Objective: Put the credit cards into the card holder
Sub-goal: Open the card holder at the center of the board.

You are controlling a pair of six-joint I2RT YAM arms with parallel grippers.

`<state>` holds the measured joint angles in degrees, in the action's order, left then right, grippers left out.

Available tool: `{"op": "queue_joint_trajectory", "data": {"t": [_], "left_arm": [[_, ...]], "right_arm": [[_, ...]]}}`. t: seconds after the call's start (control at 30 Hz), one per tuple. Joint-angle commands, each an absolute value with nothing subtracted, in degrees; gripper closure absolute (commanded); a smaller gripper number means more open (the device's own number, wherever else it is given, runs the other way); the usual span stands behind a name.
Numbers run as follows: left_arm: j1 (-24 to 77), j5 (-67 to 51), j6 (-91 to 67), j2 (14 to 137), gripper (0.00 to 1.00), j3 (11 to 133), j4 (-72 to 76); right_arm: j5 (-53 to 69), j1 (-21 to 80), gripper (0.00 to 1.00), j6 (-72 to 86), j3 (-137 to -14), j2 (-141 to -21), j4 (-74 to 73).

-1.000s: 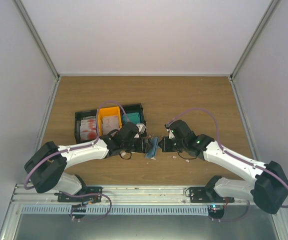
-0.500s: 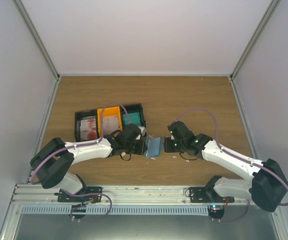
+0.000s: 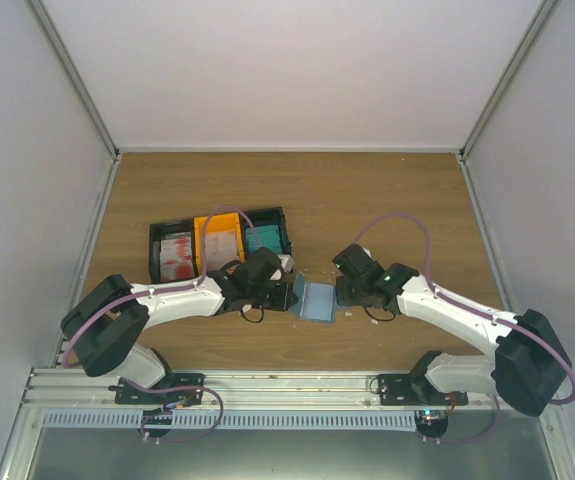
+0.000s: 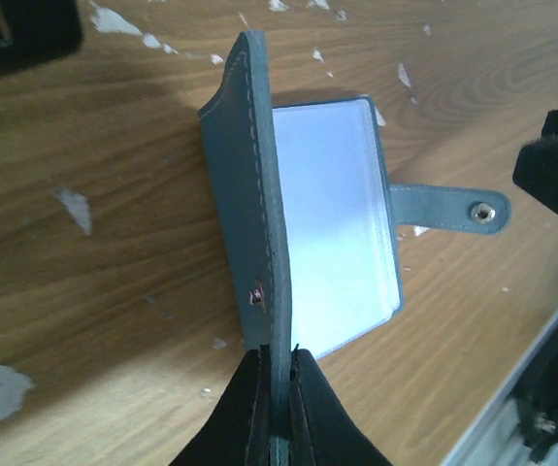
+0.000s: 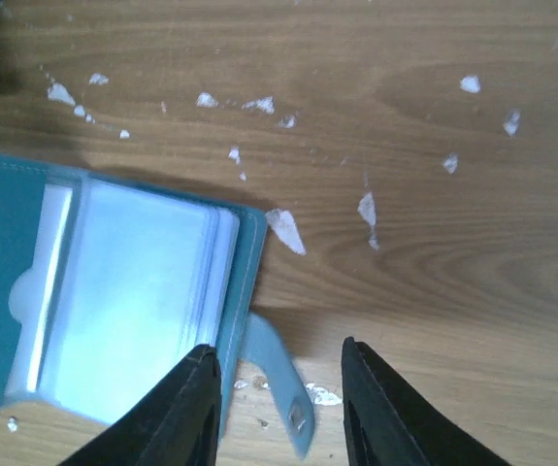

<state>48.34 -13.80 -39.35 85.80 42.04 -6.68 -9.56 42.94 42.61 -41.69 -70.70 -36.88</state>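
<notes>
A big brown wooden table (image 3: 387, 200) fills the middle of the top view. Two white and black arms reach in from the bottom edge. The left arm (image 3: 167, 300) comes from the lower left and the right arm (image 3: 457, 310) from the lower right. Their tips nearly meet in the middle of the frame.

A black bin (image 3: 154, 255) with an orange middle part sits left of center. The cards are in it. White ones with red marks (image 3: 176, 258) are in the left part, whitish ones (image 3: 220, 243) in the orange part, and teal ones (image 3: 265, 237) in the right part.

The blue card holder (image 3: 317, 300) lies open on the table between the two arm tips, just right of the bin. In the left wrist view the holder (image 4: 327, 223) has one cover standing up on its edge. The other side lies flat and looks pale and shiny.

The left gripper (image 4: 277, 354) is squeezed tight on the bottom edge of that raised cover. The right gripper (image 5: 279, 349) has its fingers apart and holds nothing.

The holder's little tab (image 5: 279, 379) pokes out between those fingers, at the bottom of the right wrist view.

Tiny white scraps (image 5: 285, 230) are scattered on the wood.
</notes>
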Motion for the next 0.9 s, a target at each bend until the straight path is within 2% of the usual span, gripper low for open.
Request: {"op": "queue_joint_trajectory", "data": {"t": [0.0, 0.07, 0.23, 0.37, 0.5, 0.57, 0.67, 0.87], "left_arm": [[48.34, -19.59, -45.11, 85.28, 0.99, 39.49, 1.23], [48.51, -20.16, -48.19, 85.17, 1.00, 38.62, 3.25], [48.61, -21.77, -53.27, 84.86, 1.00, 37.04, 8.66], [48.81, -22.74, -55.87, 84.64, 1.00, 36.62, 11.92], [49.66, -23.32, -56.24, 86.54, 1.00, 37.83, 12.36], [50.23, -23.36, -56.85, 87.97, 1.00, 37.64, 13.30], [50.68, -22.97, -57.62, 89.30, 1.00, 36.61, 14.62], [51.06, -20.69, -57.76, 89.39, 1.00, 34.37, 14.61]], "right_arm": [[-13.29, 42.54, 0.58, 43.55, -44.61, -69.36, -39.82], [-14.23, 42.48, 0.49, 44.12, -45.13, -68.22, -40.79], [-7.52, 42.53, 0.48, 44.35, -43.70, -65.59, -37.09], [-0.49, 42.38, 0.55, 46.05, -39.73, -65.58, -30.87], [2.60, 42.35, 0.67, 47.69, -36.22, -66.36, -27.49], [2.75, 42.25, 0.69, 48.10, -35.43, -66.92, -26.84], [2.44, 42.28, 0.68, 48.66, -34.58, -67.95, -26.87], [2.59, 42.23, 0.58, 49.78, -32.48, -69.24, -26.11]]}}
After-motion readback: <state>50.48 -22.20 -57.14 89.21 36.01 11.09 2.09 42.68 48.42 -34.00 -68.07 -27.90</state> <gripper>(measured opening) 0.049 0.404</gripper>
